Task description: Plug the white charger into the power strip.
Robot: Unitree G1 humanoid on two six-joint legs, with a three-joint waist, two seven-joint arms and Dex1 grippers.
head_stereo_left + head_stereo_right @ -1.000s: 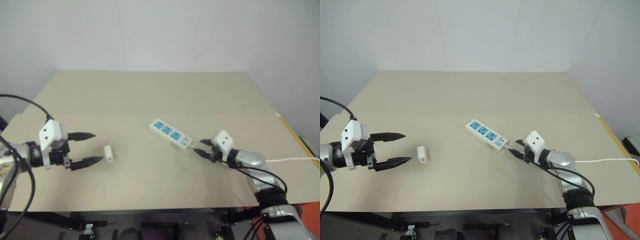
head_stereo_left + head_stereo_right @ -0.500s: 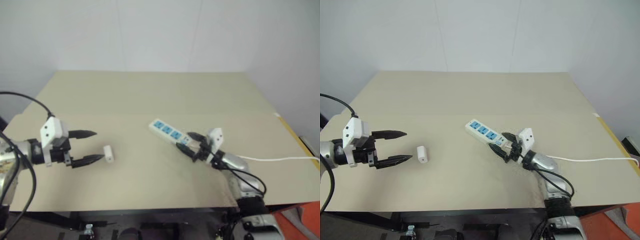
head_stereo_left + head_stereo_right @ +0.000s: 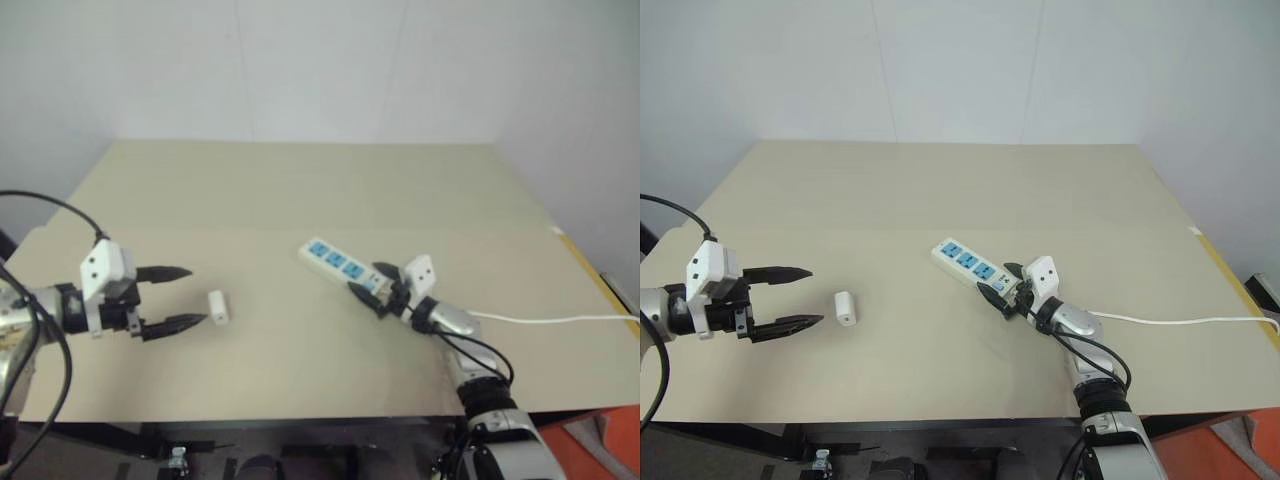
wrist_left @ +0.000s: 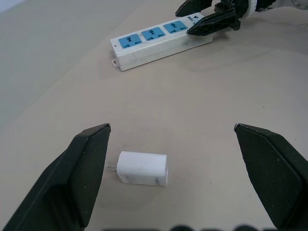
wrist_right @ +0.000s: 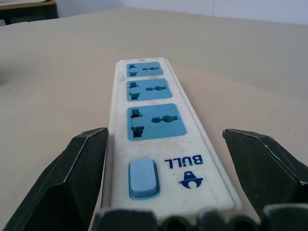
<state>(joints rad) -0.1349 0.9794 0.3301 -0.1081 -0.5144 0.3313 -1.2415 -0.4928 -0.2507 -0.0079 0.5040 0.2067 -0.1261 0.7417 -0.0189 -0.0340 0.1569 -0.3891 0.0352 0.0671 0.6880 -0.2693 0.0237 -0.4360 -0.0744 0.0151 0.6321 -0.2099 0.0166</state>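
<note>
Table (image 3: pixel 940 190): broad beige top with the task's things lying on it; its near edge is visible near the bottom of the head views.
Power strip (image 3: pixel 970 268): long white bar lying flat near the table's middle, three blue socket faces in a row, a blue switch at the end nearest the right gripper.
Writing: "BULL" in blue with a small logo beside the switch, read in the right wrist view; no other lettering legible.
Cord (image 3: pixel 1180 322): thin white line running off the right edge of the table.
Right gripper (image 5: pixel 159 178): fingers spread wide, straddling the strip's switch end, holding nothing.
Left gripper (image 3: pixel 805 297): jaws wide apart, empty, aimed at the charger from the left.
White charger (image 4: pixel 143 168): small block on its side, just beyond the left fingertips, well apart from the strip; faint marks on its face too small to read.
</note>
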